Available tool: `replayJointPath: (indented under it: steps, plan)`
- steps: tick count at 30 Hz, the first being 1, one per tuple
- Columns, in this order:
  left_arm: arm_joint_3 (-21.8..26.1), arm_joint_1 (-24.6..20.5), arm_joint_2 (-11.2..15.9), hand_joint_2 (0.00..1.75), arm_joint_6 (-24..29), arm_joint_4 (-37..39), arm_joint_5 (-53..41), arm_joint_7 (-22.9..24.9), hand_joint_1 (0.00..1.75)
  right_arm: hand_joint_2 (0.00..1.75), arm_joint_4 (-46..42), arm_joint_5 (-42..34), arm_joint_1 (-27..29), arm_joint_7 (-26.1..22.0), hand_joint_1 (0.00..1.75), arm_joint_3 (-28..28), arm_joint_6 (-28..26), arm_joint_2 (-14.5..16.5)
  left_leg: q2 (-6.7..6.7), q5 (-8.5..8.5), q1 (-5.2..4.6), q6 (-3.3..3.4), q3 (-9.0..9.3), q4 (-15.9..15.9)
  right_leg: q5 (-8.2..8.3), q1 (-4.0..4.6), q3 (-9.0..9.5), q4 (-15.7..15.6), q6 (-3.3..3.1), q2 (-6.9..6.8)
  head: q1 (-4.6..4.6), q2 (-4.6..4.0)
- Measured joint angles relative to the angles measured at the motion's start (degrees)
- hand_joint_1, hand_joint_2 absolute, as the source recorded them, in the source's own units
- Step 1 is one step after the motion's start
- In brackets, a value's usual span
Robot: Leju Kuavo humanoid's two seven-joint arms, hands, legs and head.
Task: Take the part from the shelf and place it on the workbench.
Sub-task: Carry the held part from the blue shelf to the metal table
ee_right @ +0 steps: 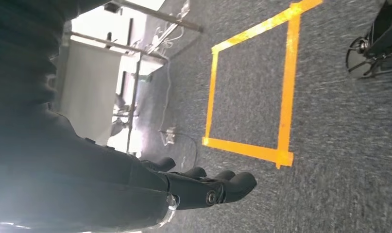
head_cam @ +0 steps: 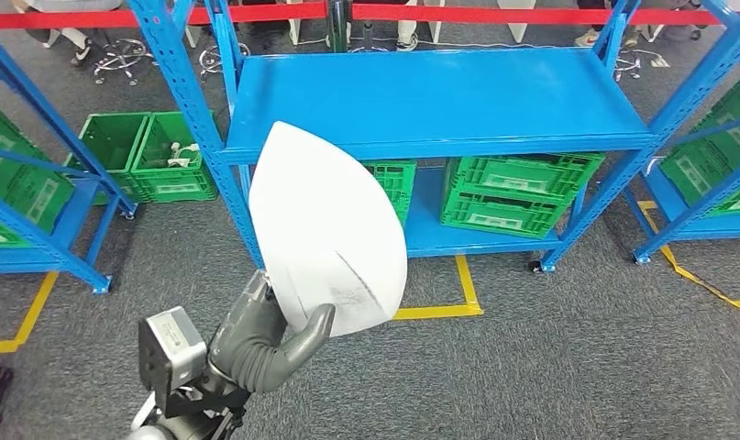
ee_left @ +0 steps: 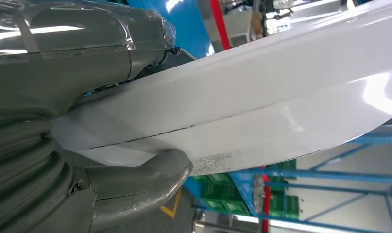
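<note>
Over on the left of the room stand blue rack frames with green crates [head_cam: 146, 154] on the floor beside them, one holding a few small pale items. The robot's left hand [head_cam: 260, 344] is raised in front of it and grips the part: a large white curved panel [head_cam: 329, 234], leaf-shaped, pinched at its lower, narrow end between the thick thumb [ee_left: 140, 182] on the near face and the darker fingers behind it. From the hand the panel rises up and slightly away, its long axis running from the grip toward the edge of the blue shelf [head_cam: 439, 105], and its upper tip overlaps that edge in the head view. It touches nothing but the hand, as far as I can tell. A dark seam line and some speckled dirt mark the panel near the thumb.

So the part is already off the shelf and in the left hand. What remains, I judge, is carrying it to the workbench, and the long free end will swing wide if the robot turns close to the rack.

The shelf's top deck is flat bare blue metal; below it sit more green crates [head_cam: 517, 192]. The floor is grey carpet with yellow tape [head_cam: 467, 293] squares.

The right hand [ee_right: 203, 187] hangs low over the carpet, holding nothing, its fingers apart and only loosely bent.
</note>
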Motion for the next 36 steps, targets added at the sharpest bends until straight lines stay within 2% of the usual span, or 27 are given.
replayJointPath:
  steps: [1, 2, 3, 5, 6, 7, 9, 10, 11, 13, 15, 16, 17, 18, 20, 22, 23, 24, 25, 27, 29, 30, 31, 32, 33, 35, 36]
  plan:
    - [0.0, 0.7, 0.2, 1.75, 0.2, -0.3, -0.5, 0.7, 1.75, 1.75, 0.0, 0.0, 0.1, 0.5, 0.0, 0.0, 0.2, 0.0, -0.52, 0.04, 0.05, -0.06, 0.01, 0.0, 0.07, -0.22, -0.68, 1.5, 0.23, 0.02, 0.1, 0.0]
    - [0.0, 1.3, 0.4, 1.75, 0.4, -0.6, -0.8, 1.2, 1.75, 1.75, 0.0, 0.0, 0.1, 1.0, 0.0, 0.1, 0.3, 0.0, -1.07, 0.07, 0.13, -0.18, 0.03, 0.1, 1.45, -0.45, -0.28, 0.5, 0.41, 0.1, 0.19, 0.0]
    - [0.0, 1.8, 0.5, 1.75, 0.5, -1.0, -1.1, 1.5, 1.75, 1.75, 0.0, 0.0, 0.1, 1.2, 0.0, 0.1, 0.4, 0.0, -1.68, 0.06, 0.25, -0.35, 0.05, 0.3, 3.74, -0.71, 1.07, -2.6, 0.58, 0.4, 0.23, 0.0]
    - [0.0, 2.2, 0.8, 1.75, 0.6, -1.7, -1.4, 1.9, 1.75, 1.75, 0.0, 0.0, 0.2, 1.5, 0.0, 0.2, 0.4, 0.1, -2.96, 0.01, 0.38, -0.92, -0.29, 0.8, 7.54, -1.32, 4.3, -10.2, 0.8, 2.85, 0.38, 0.0]
    - [0.0, 2.3, 0.9, 1.75, 0.6, -2.0, -1.4, 2.0, 1.75, 1.75, 0.0, 0.0, 0.3, 1.6, 0.0, 0.2, 0.5, 0.2, -3.58, 0.07, 0.4, -1.31, -0.7, 1.1, 8.22, -1.52, 5.32, -12.7, 0.71, 3.96, 0.47, 0.0]
    - [0.0, 2.5, 1.0, 1.75, 0.6, -2.3, -1.5, 2.1, 1.75, 1.75, 0.1, 0.0, 0.3, 1.7, 0.0, 0.2, 0.5, 0.2, -4.2, 0.25, 0.43, -1.74, -1.2, 1.3, 8.17, -1.58, 5.64, -13.8, 0.51, 4.72, 0.54, 0.0]
    - [0.1, 3.0, 1.2, 1.75, 0.7, -2.8, -1.6, 2.5, 1.75, 1.75, 0.1, 0.0, 0.4, 1.7, 0.0, 0.4, 0.6, 0.3, -5.27, 0.67, 0.59, -2.58, -2.01, 1.5, 8.04, -1.48, 5.52, -14.2, -0.27, 3.88, 0.59, 0.0]
    - [0.1, 3.4, 1.4, 1.75, 0.9, -3.1, -1.6, 2.7, 1.75, 1.75, 0.0, 0.0, 0.4, 1.5, 0.0, 0.7, 0.6, 0.3, -4.54, 0.45, 0.58, -2.92, -2.34, 1.8, 8.23, -1.46, 5.46, -14.3, -0.69, 3.25, 0.57, 0.0]
    - [0.1, 3.7, 1.6, 1.75, 1.0, -3.4, -1.7, 2.7, 1.75, 1.75, 0.0, 0.0, 0.4, 1.2, 0.0, 0.9, 0.6, 0.3, -3.17, -0.41, 0.57, -3.2, -2.94, 2.9, 8.42, -1.44, 5.45, -14.4, -1.12, 2.57, 0.39, 0.0]
    - [0.2, 4.2, 2.0, 1.75, 1.3, -3.8, -1.8, 2.6, 1.75, 1.75, 0.0, 0.0, 0.5, 0.6, 0.0, 1.4, 0.5, 0.2, 0.01, -3.86, 0.67, -3.68, -5.46, 8.4, 8.66, -1.24, 5.36, -14.5, -1.67, 1.17, -0.11, 0.0]
    - [0.2, 4.6, 2.2, 1.75, 1.4, -3.8, -1.9, 2.5, 1.75, 1.75, -0.1, 0.0, 0.6, 0.3, 0.0, 1.7, 0.4, 0.0, 0.61, -7.11, 1.0, -4.04, -8.69, 15.6, 8.69, -0.98, 5.15, -14.5, -1.79, -0.43, -0.46, 0.0]
    - [0.2, 4.9, 2.3, 1.75, 1.4, -3.8, -1.9, 2.5, 1.75, 1.75, -0.2, 0.0, 0.6, 0.3, 0.0, 1.8, 0.4, 0.0, 0.59, -7.52, 1.09, -4.13, -9.4, 17.5, 8.68, -0.9, 5.1, -14.4, -1.79, -1.25, -0.5, 0.0]
    - [0.2, 5.1, 2.5, 1.75, 1.5, -3.8, -1.9, 2.5, 1.75, 1.75, -0.2, 0.0, 0.6, 0.2, 0.0, 2.0, 0.3, -0.1, 0.62, -6.85, 1.13, -4.15, -8.98, 17.2, 8.67, -0.85, 5.09, -14.4, -1.78, -1.99, -0.54, 0.0]
    - [0.2, 5.2, 2.6, 1.75, 1.5, -3.9, -1.9, 2.5, 1.75, 1.75, -0.2, 0.0, 0.6, 0.2, 0.0, 2.2, 0.3, -0.1, 0.87, -5.35, 1.12, -4.08, -7.49, 14.9, 8.64, -0.82, 5.11, -14.3, -1.73, -2.64, -0.56, 0.0]
    - [0.2, 5.2, 2.7, 1.75, 1.5, -4.0, -1.9, 2.5, 1.75, 1.75, -0.2, 0.0, 0.3, 0.2, 0.0, 2.6, 0.3, -0.1, 3.11, -2.26, 0.84, -3.78, -3.06, 7.6, 8.48, -0.61, 5.18, -14.1, -1.46, -3.67, -0.65, 0.0]
    - [0.2, 5.2, 2.7, 1.75, 1.5, -4.3, -2.0, 2.5, 1.75, 1.75, -0.2, 0.0, 0.2, 0.1, 0.0, 2.9, 0.3, -0.2, 5.07, -1.43, 0.41, -3.18, -0.61, 2.9, 8.29, -0.27, 5.18, -13.9, -0.94, -4.62, -0.62, 0.0]
    - [0.2, 5.3, 2.8, 1.75, 1.5, -4.4, -2.0, 2.4, 1.75, 1.75, -0.2, 0.0, 0.3, 0.1, 0.0, 3.0, 0.3, -0.2, 5.04, -1.67, 0.18, -2.85, -0.53, 2.3, 8.25, -0.16, 5.22, -13.9, -0.64, -5.2, -0.53, 0.0]
    - [0.2, 5.3, 2.8, 1.75, 1.5, -4.5, -2.0, 2.4, 1.75, 1.75, -0.2, 0.0, 0.2, 0.1, 0.0, 3.1, 0.3, -0.2, 4.31, -1.61, 0.18, -2.4, -0.68, 2.2, 8.22, -0.18, 5.3, -14.0, -0.38, -5.9, -0.41, 0.0]
    - [0.2, 5.4, 2.9, 1.75, 1.5, -4.5, -2.1, 2.4, 1.75, 1.75, -0.2, 0.0, 0.2, 0.1, 0.0, 3.1, 0.3, -0.3, 3.56, -1.41, 0.23, -2.02, -0.81, 2.1, 7.93, -0.29, 5.36, -13.9, -0.01, -5.82, -0.24, 0.0]
    - [0.2, 5.5, 3.0, 1.75, 1.5, -4.8, -2.1, 2.4, 1.75, 1.75, -0.2, 0.0, 0.1, 0.0, 0.0, 3.2, 0.3, -0.3, 2.06, -0.99, 0.4, -1.29, -0.98, 1.9, 5.7, -0.51, 4.42, -11.2, 0.55, -3.52, 0.13, 0.0]
    - [0.2, 5.5, 3.0, 1.75, 1.5, -4.9, -2.1, 2.2, 1.75, 1.75, -0.2, 0.0, 0.3, -0.1, 0.0, 3.4, 0.3, -0.3, 0.5, -0.72, 0.35, -0.79, -1.13, 1.9, 1.69, -0.57, 1.42, -4.1, 0.67, -0.72, 0.72, 0.0]
    - [0.2, 5.6, 3.0, 1.75, 1.5, -4.9, -2.1, 1.9, 1.75, 1.75, -0.2, 0.0, 0.4, -0.3, 0.0, 3.4, 0.2, -0.4, -0.33, -0.64, 0.21, -0.6, -1.17, 1.9, 0.15, -0.54, -0.26, -0.2, 0.58, -0.27, 0.98, 0.0]
    - [0.2, 5.7, 3.0, 1.75, 1.5, -4.9, -2.1, 1.5, 1.75, 1.75, -0.2, 0.0, 0.5, -0.5, 0.0, 3.5, 0.1, -0.5, -1.21, -0.57, 0.04, -0.47, -1.19, 1.9, -0.39, -0.48, -1.43, 2.3, 0.41, -0.05, 1.21, 0.0]
    - [0.2, 5.8, 3.0, 1.75, 1.5, -4.9, -2.1, 1.0, 1.75, 1.75, -0.2, 0.0, 0.6, -0.8, 0.0, 3.5, 0.0, -0.6, -2.07, -0.52, -0.1, -0.38, -1.17, 1.9, 0.28, -0.38, -1.71, 2.7, 0.15, 0.09, 1.39, 0.0]
    - [0.2, 5.9, 3.0, 1.75, 1.5, -4.9, -2.0, 0.4, 1.75, 1.75, -0.2, 0.0, 0.6, -1.1, 0.0, 3.5, -0.2, -0.7, -2.88, -0.47, -0.22, -0.34, -1.11, 1.9, 1.99, -0.23, -1.04, 1.0, -0.2, 0.32, 1.54, 0.0]
    - [0.2, 6.0, 3.0, 1.75, 1.5, -4.8, -1.9, -0.6, 1.75, 1.75, -0.2, -0.1, 0.4, -1.5, 0.0, 3.5, -0.5, -1.0, -4.21, -0.4, -0.35, -0.35, -0.99, 1.9, 6.42, 0.11, 2.0, -6.5, -1.25, 2.11, 1.76, 0.0]
    - [0.2, 6.0, 3.0, 1.75, 1.5, -4.7, -1.9, -1.0, 1.75, 1.75, -0.2, -0.3, 0.3, -1.5, 0.0, 3.5, -0.7, -1.2, -4.77, -0.35, -0.39, -0.42, -1.04, 2.0, 7.85, 0.18, 3.35, -9.8, -1.74, 3.19, 1.8, 0.0]
